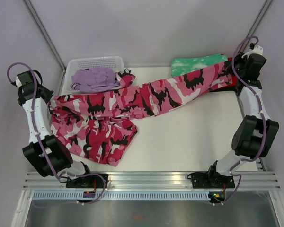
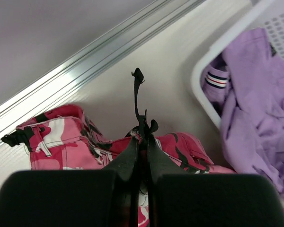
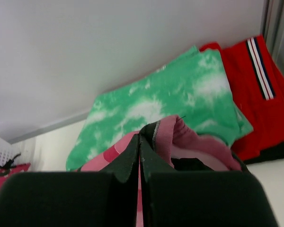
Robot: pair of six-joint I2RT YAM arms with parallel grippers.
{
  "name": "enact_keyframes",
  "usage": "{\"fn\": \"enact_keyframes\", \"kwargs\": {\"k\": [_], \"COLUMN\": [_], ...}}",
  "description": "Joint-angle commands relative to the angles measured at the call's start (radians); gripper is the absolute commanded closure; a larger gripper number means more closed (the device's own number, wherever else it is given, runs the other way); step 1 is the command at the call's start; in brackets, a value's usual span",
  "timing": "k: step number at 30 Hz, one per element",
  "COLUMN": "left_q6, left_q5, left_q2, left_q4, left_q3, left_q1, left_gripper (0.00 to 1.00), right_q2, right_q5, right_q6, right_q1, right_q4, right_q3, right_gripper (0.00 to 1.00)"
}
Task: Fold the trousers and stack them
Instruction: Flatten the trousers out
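Near rail: a ribbed aluminium rail (image 1: 151,179) is running along the front edge and carrying both arm bases; only the overhead view is taking it in.
Worktop: the smooth, matt, off-white worktop (image 1: 194,137) is carrying the clothes.
Camouflage trousers: the soft pink, white and black camouflage trousers (image 1: 132,101) are stretching across the worktop. The waist end is bunching in rumpled folds at the left, and one long leg is reaching toward the far right corner.
Left fingers: the left fingers (image 2: 130,153) are pressing tight together, pinching the waist end of the camouflage pair. The left wrist view alone is showing a thin black cord (image 2: 137,94) sticking up past the tips.
Right fingers: the right fingers (image 3: 128,156) are clamping shut on the pink hem of the long leg, holding it up in front of the green garment. From above, this pinch is hiding behind the wrist.
Basket: a white perforated plastic basket (image 1: 94,61) is sitting at the far left.
Lilac trousers: the plain lilac trousers (image 1: 95,78) are lying in the basket as a crumpled heap. The left wrist view is showing a striped band on them more plainly.
Green garment: the folded green-and-white tie-dye garment (image 3: 170,109) is lying flat at the far right, mottled like clouds.
Red garment: the folded red garment (image 3: 246,99) is lying touching the green one. The right wrist view is showing its white and navy stripe, while the overhead view is catching only a sliver of red.
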Motion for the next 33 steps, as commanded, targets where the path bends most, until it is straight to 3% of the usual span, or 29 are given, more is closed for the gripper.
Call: {"fn": "enact_keyframes", "kwargs": {"k": [1, 9, 10, 12, 13, 14, 15, 16, 18, 21, 24, 27, 28, 30, 31, 33], "left_q6": [0.027, 0.066, 0.073, 0.083, 0.089, 0.108, 0.109, 0.115, 0.163, 0.260, 0.261, 0.174, 0.146, 0.050, 0.022, -0.085], "left_q5": [-0.081, -0.144, -0.156, -0.155, -0.109, -0.064, -0.014, 0.132, 0.195, 0.084, 0.019, -0.064, -0.126, -0.159, -0.191, -0.222], "left_q2": [0.063, 0.211, 0.220, 0.246, 0.252, 0.252, 0.237, 0.223, 0.159, 0.052, -0.065, -0.139, -0.172, -0.203, -0.217, -0.230], "left_q4": [0.119, 0.127, 0.121, 0.090, 0.080, 0.067, 0.060, 0.052, 0.009, -0.106, -0.150, -0.169, -0.193, -0.209, -0.210, -0.221], "left_q3": [-0.014, -0.012, -0.005, 0.030, 0.043, 0.064, 0.075, 0.096, 0.130, 0.216, 0.206, 0.086, 0.019, -0.060, -0.142, -0.215], "left_q1": [0.021, 0.021, 0.021, 0.021, 0.021, 0.021, 0.021, 0.012, -0.036, -0.250, -0.594, -0.799, -0.937, -1.072, -1.211, -1.326], "left_gripper": [0.98, 0.98, 0.98, 0.93, 0.85, 0.51, 0.29, 0.18, 0.07, 0.01, 0.00, 0.00, 0.00, 0.02, 0.02, 0.03], "right_q2": [0.109, 0.278, 0.275, 0.252, 0.236, 0.220, 0.171, 0.142, 0.045, -0.113, -0.257, -0.381, -0.409, -0.475, -0.494, -0.538], "right_q5": [-0.013, -0.045, -0.056, -0.073, -0.087, -0.085, -0.082, -0.085, -0.091, -0.099, -0.173, -0.231, -0.237, -0.237, -0.236, -0.222], "right_q6": [-0.014, -0.037, -0.039, -0.053, -0.060, -0.065, -0.079, -0.092, -0.109, -0.085, -0.041, 0.032, 0.041, 0.052, 0.046, 0.020], "right_q1": [-0.003, -0.002, -0.002, -0.002, 0.000, 0.001, 0.004, 0.013, 0.023, 0.032, 0.033, 0.041, 0.049, 0.055, 0.058, 0.060], "right_q4": [0.118, -0.029, -0.038, -0.090, -0.109, -0.138, -0.150, -0.185, -0.228, -0.284, -0.320, -0.293, -0.287, -0.290, -0.316, -0.362], "right_q3": [0.143, 0.222, 0.217, 0.208, 0.203, 0.198, 0.183, 0.177, 0.166, 0.123, 0.047, -0.109, -0.151, -0.265, -0.295, -0.354], "right_gripper": [1.00, 1.00, 0.93, 0.65, 0.33, 0.21, 0.10, 0.02, 0.02, 0.02, 0.02, 0.02, 0.02, 0.02, 0.02, 0.02]}}
